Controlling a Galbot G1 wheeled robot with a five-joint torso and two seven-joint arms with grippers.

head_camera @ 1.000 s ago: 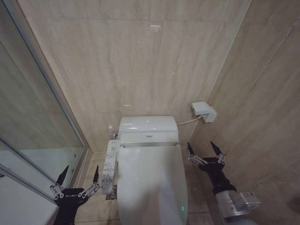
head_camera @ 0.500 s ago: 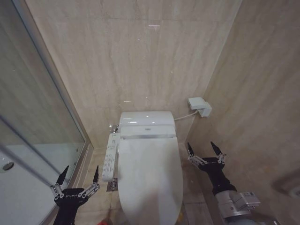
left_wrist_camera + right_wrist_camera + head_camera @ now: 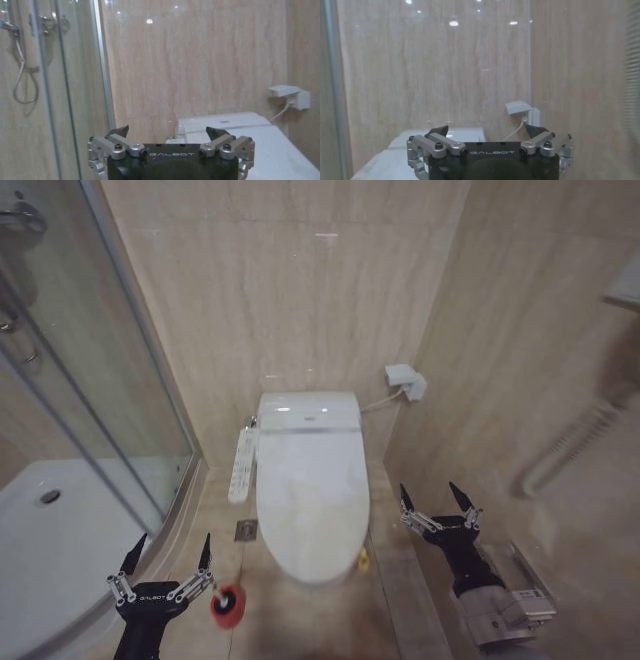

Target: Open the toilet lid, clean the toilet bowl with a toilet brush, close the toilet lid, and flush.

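The white toilet stands against the back wall with its toilet lid (image 3: 312,500) down, so the toilet bowl is hidden beneath it. A small yellow-green tag (image 3: 363,560) shows on the floor by the toilet's right side. On the floor left of the toilet's front stands a red round holder cup (image 3: 228,605); I cannot make out the toilet brush in it. My left gripper (image 3: 171,542) hangs open just left of the cup and holds nothing. On the toilet's right, my right gripper (image 3: 430,495) is open and holds nothing. In the wrist views, the left gripper (image 3: 167,131) and right gripper (image 3: 486,129) face the back wall.
A curved glass shower wall (image 3: 120,380) and white shower tray (image 3: 50,520) take up the left. A control panel (image 3: 241,465) juts from the toilet's left side, with a floor drain (image 3: 247,529) below it. A socket box (image 3: 403,380) and a coiled cord (image 3: 570,445) are on the right.
The whole picture has shifted: the camera has pulled back, so the toilet looks smaller and farther, and the red holder cup and shower tray have come into view. Both grippers stay open.
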